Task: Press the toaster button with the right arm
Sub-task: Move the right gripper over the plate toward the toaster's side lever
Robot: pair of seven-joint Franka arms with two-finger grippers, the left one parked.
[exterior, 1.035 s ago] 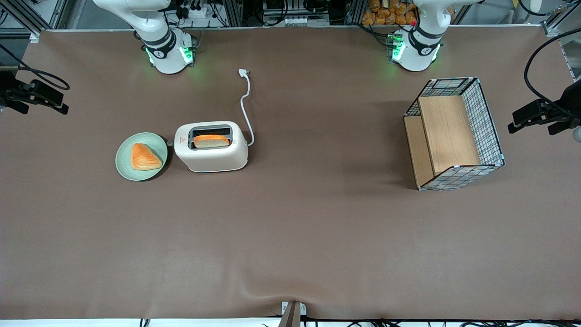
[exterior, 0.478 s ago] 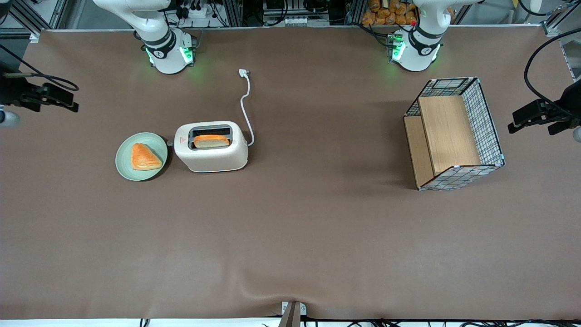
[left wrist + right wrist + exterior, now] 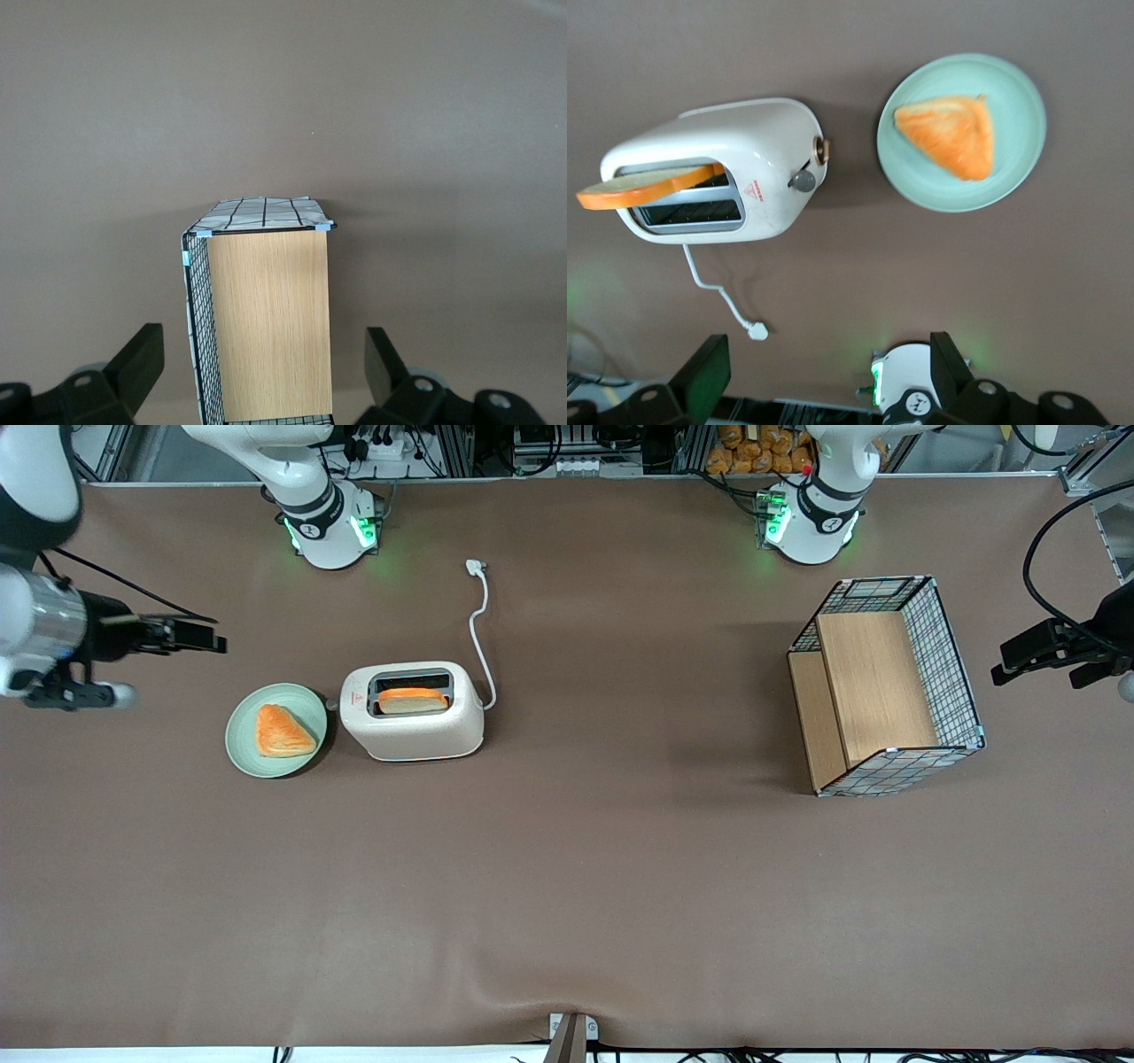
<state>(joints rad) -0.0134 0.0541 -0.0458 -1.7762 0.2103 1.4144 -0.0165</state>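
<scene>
The cream-white toaster (image 3: 412, 726) stands on the brown table with a bread slice (image 3: 412, 700) in its top slot. It also shows in the right wrist view (image 3: 766, 146). The toaster button (image 3: 802, 181) is a small grey nub on the narrow end face that faces the green plate (image 3: 241, 755); in the front view it shows as a small nub (image 3: 332, 705). The right arm's gripper (image 3: 199, 637) hangs above the table toward the working arm's end, apart from plate and toaster. It is open and empty, its two fingers (image 3: 704, 376) wide apart.
The green plate (image 3: 939, 181) holds an orange pastry (image 3: 283, 731) beside the toaster's button end. The white cord (image 3: 479, 624) runs from the toaster to a loose plug (image 3: 474, 565). A wire basket with a wooden shelf (image 3: 886, 686) lies toward the parked arm's end.
The right arm's gripper has moved in from the table's end toward the plate and toaster; its silver wrist ring has come into view. Toaster, plate and basket have not moved.
</scene>
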